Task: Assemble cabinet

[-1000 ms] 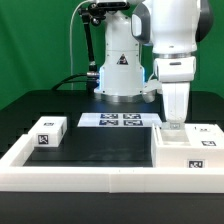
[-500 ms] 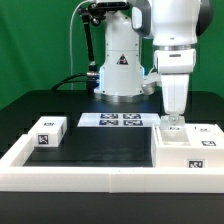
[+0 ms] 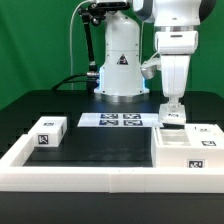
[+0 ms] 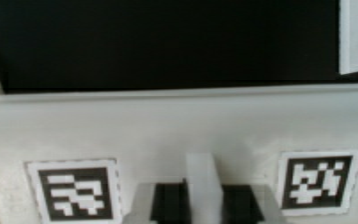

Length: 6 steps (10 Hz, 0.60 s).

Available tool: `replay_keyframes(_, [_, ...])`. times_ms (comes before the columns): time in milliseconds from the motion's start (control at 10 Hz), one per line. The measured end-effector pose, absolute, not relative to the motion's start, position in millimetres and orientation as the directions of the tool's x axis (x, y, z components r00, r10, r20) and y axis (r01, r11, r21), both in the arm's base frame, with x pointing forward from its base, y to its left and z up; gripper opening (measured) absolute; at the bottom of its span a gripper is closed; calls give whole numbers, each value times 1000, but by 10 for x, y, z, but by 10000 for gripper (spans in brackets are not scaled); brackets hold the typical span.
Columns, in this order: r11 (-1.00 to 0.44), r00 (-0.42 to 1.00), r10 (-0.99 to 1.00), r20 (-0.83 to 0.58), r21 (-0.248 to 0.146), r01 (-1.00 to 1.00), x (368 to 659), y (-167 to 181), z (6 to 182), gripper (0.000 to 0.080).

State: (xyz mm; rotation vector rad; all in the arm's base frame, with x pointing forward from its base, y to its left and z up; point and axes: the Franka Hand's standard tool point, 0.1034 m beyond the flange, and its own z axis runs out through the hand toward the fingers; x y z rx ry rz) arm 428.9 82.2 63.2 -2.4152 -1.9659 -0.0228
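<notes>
The cabinet body (image 3: 188,150), a large white box with black-and-white tags, sits at the exterior view's right inside the border wall. My gripper (image 3: 172,106) hangs above its back left corner, shut on a small white tagged panel (image 3: 172,117) that it holds just over the body. In the wrist view the dark fingers (image 4: 165,203) clamp a thin white edge, my gripper (image 4: 202,197) sits between two tags, and the white panel face (image 4: 176,130) fills most of the frame. Another small white tagged block (image 3: 47,131) lies at the exterior view's left.
The marker board (image 3: 120,120) lies flat at the back middle, in front of the arm's white base (image 3: 120,70). A long low white border wall (image 3: 100,180) runs along the front and sides of the black mat.
My gripper has risen from down at the cabinet body, carrying the small white panel up with it. The other parts have not moved.
</notes>
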Motion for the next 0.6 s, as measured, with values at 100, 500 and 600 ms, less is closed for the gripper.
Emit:
replay_keyframes(100, [-198,198,980,27,-13,980,4344,775,658,69])
replay_keyframes(500, [-210,211,977,27,-14,978,4399,699,658,70])
replay_keyframes(600, [-212,213,977,31,-32,977,4397,679,542,70])
